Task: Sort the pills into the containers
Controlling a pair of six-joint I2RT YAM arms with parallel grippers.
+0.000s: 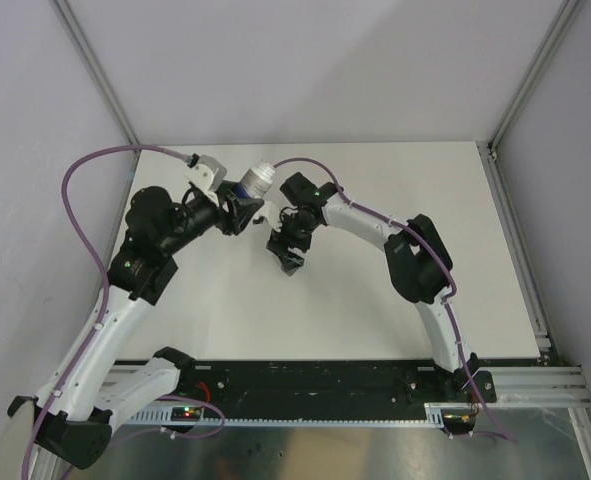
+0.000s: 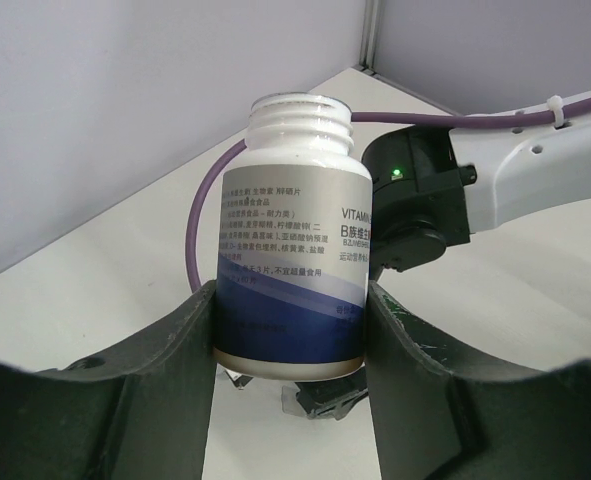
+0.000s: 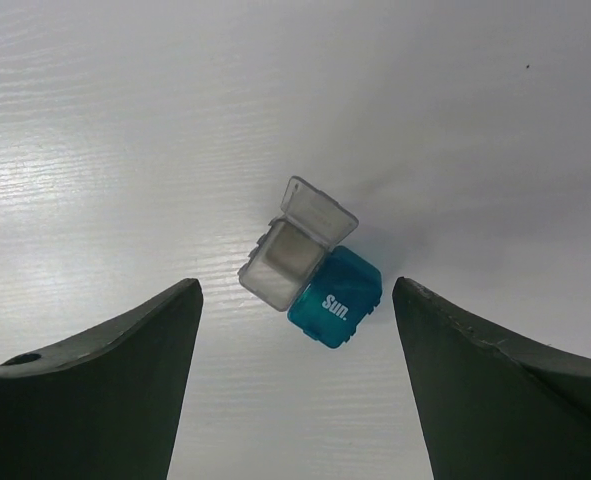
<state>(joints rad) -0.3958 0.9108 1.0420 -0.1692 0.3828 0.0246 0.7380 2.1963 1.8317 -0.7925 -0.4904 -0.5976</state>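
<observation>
**Pills could spill**

From above, my left end effector (image 1: 237,203) pinches the bottle (image 1: 258,177). Left wrist: its cap is off. Right wrist: my right end effector (image 3: 295,290) hangs spread over the containers (image 3: 310,278) on the worktop (image 3: 125,150). Fast tipping could scatter pills.

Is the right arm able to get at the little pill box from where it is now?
Probably yes: the right gripper hangs open right above the containers, and nothing shows between its fingers and them.
</observation>
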